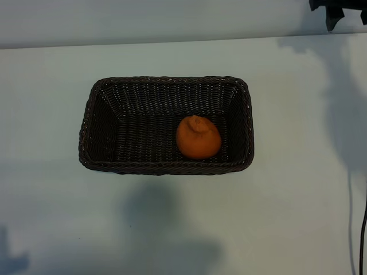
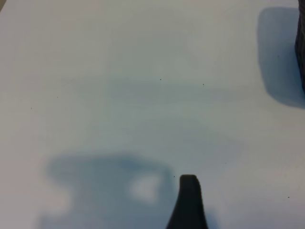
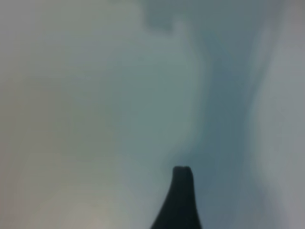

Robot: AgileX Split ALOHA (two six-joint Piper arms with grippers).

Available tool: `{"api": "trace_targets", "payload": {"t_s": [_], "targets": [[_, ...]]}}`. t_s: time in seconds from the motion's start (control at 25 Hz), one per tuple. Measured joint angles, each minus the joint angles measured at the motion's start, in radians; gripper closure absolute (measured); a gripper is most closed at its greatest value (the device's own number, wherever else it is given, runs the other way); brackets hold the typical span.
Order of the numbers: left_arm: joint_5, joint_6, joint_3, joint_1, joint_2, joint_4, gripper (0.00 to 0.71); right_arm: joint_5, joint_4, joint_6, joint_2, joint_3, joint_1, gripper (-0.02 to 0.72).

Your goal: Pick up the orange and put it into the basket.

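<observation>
Shadows spread across the near part of the white table (image 1: 172, 229) in the exterior view, one broad patch lying just in front of the basket (image 1: 92, 123). That basket, dark brown and woven, sits around the middle of the table with its long sides running across the view. Inside it lies the orange (image 1: 198, 138), resting on the basket floor towards the right end and close to the near wall, its small knob turned upward. A dark piece of the right arm (image 1: 334, 10) shows at the far right corner, well apart from the basket, and a black cable (image 1: 363, 235) hangs along the right edge. Only the right gripper is seen in this view.

From the left wrist, a single dark fingertip (image 2: 188, 200) of the left gripper hangs over bare table with its own shadow beside it. Only one finger shows, with nothing against it; the jaws stand wide and hold nothing. A sliver of the basket wall (image 2: 300, 47) appears at the frame's edge, with a shadow next to it, well away from the finger.

From the right wrist, one dark fingertip (image 3: 181, 200) of the right gripper shows against a blurred pale surface crossed by soft shadows. Nothing lies against the finger; the jaws stand apart and empty. Neither basket nor orange is visible here.
</observation>
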Motion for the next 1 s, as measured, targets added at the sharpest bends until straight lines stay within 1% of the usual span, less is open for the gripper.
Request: {"api": "trace_targets", "payload": {"t_s": [0.12, 0.36, 0.52, 0.64, 0.76, 0.92, 1.0], "targets": [[0.000, 0.000, 0.000, 0.000, 0.000, 0.000, 0.118, 0.000, 0.020, 0.000, -0.058, 0.000, 0.000, 0.103], [0.000, 0.000, 0.000, 0.000, 0.000, 0.000, 0.118, 0.001, 0.029, 0.001, -0.260, 0.000, 0.000, 0.103], [0.000, 0.000, 0.000, 0.000, 0.000, 0.000, 0.118, 0.005, 0.005, 0.002, -0.424, 0.000, 0.000, 0.104], [0.000, 0.000, 0.000, 0.000, 0.000, 0.000, 0.118, 0.005, -0.001, 0.002, -0.560, 0.033, 0.000, 0.104], [0.000, 0.000, 0.000, 0.000, 0.000, 0.000, 0.118, 0.004, 0.002, 0.001, -0.701, 0.128, 0.000, 0.104], [0.000, 0.000, 0.000, 0.000, 0.000, 0.000, 0.118, 0.001, 0.006, 0.000, -0.921, 0.325, 0.000, 0.104], [0.000, 0.000, 0.000, 0.000, 0.000, 0.000, 0.118, -0.016, 0.013, 0.000, -1.049, 0.435, 0.000, 0.104]]}}
